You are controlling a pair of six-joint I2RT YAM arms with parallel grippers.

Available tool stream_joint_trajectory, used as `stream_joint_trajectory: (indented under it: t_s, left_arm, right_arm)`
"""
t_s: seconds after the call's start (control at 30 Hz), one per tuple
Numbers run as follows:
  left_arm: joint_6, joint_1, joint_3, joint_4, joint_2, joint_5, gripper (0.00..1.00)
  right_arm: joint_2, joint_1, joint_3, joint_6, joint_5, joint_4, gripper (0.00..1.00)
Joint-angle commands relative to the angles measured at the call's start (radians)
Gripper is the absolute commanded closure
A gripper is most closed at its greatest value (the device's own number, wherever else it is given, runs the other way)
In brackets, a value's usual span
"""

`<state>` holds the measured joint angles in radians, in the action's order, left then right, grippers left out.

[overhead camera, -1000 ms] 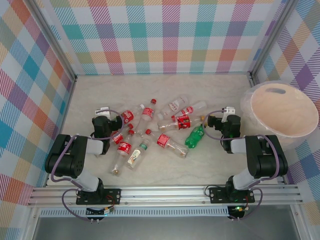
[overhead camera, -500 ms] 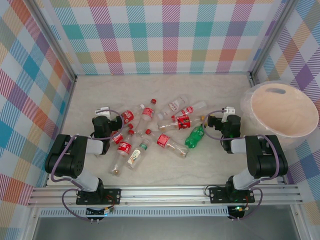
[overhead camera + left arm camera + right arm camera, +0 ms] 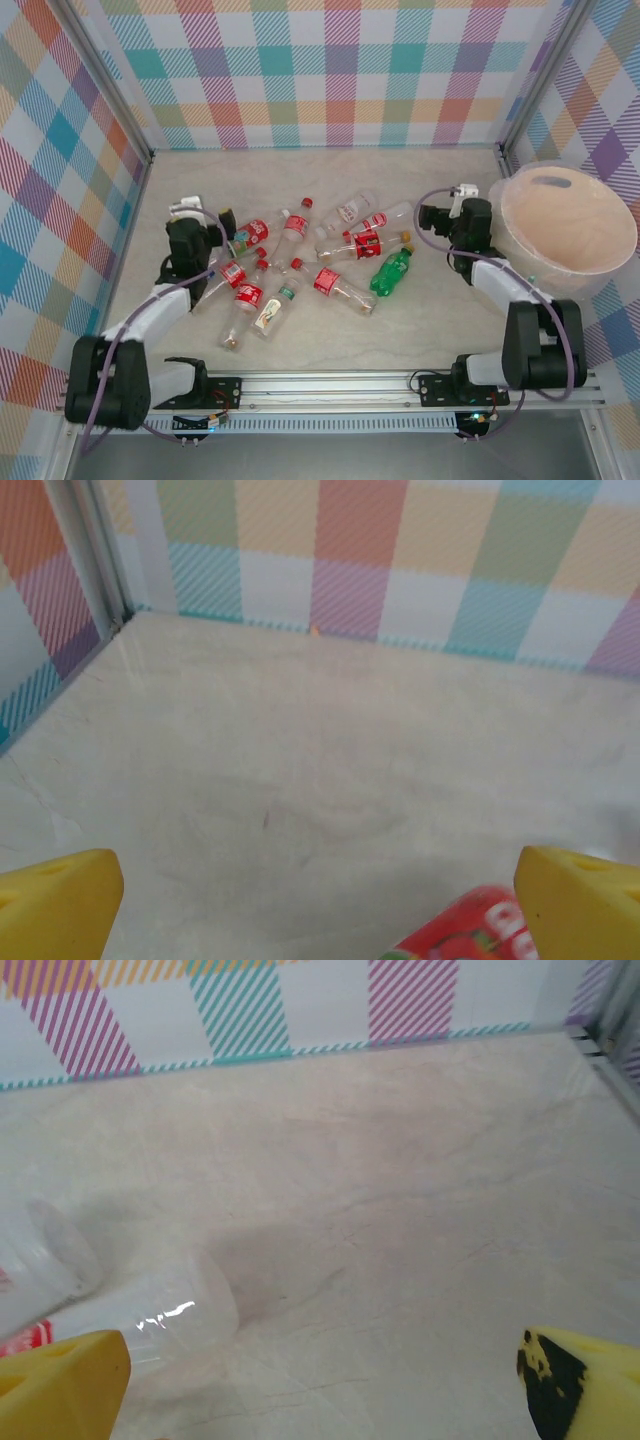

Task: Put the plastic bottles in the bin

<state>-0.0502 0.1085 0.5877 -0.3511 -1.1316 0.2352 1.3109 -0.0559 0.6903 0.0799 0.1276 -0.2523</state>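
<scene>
Overhead: bin right of bottles; right wrist: clear bottle.

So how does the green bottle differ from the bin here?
The green bottle lies on its side on the table; the bin stands upright. The green bottle is small and green; the bin is far larger, whitish with a beige inside. Both look plastic.
</scene>
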Motion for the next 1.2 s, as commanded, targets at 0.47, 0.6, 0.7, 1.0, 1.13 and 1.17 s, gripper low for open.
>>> stream_joint_trajectory:
  t_s: [0.47, 0.6, 0.7, 1.0, 1.13, 1.17]
  left_arm:
    - [-0.233, 0.106, 0.655, 0.765, -0.307, -0.411, 0.01]
    - [-0.153, 0.161, 0.803, 0.874, -0.415, -0.384, 0.0]
    - [-0.168, 0.175, 0.71, 0.782, -0.401, -0.374, 0.0]
    - [-0.127, 0.205, 0.678, 0.783, -0.345, -0.321, 0.0]
    - [-0.098, 0.241, 0.688, 0.817, -0.318, -0.257, 0.0]
    - [-0.086, 0.25, 0.69, 0.82, -0.314, -0.247, 0.0]
  right_arm:
    - [-0.361, -0.281, 0.057, 0.531, 0.132, 0.886, 0.07]
    - [-0.384, -0.32, 0.017, 0.576, 0.07, 0.859, 0.12]
    - [-0.354, -0.35, -0.004, 0.626, 0.03, 0.831, 0.15]
    - [-0.228, -0.42, -0.043, 0.725, 0.005, 0.676, 0.15]
    - [-0.13, -0.435, -0.021, 0.725, 0.001, 0.625, 0.13]
    - [-0.106, -0.435, -0.017, 0.723, 0.001, 0.606, 0.13]
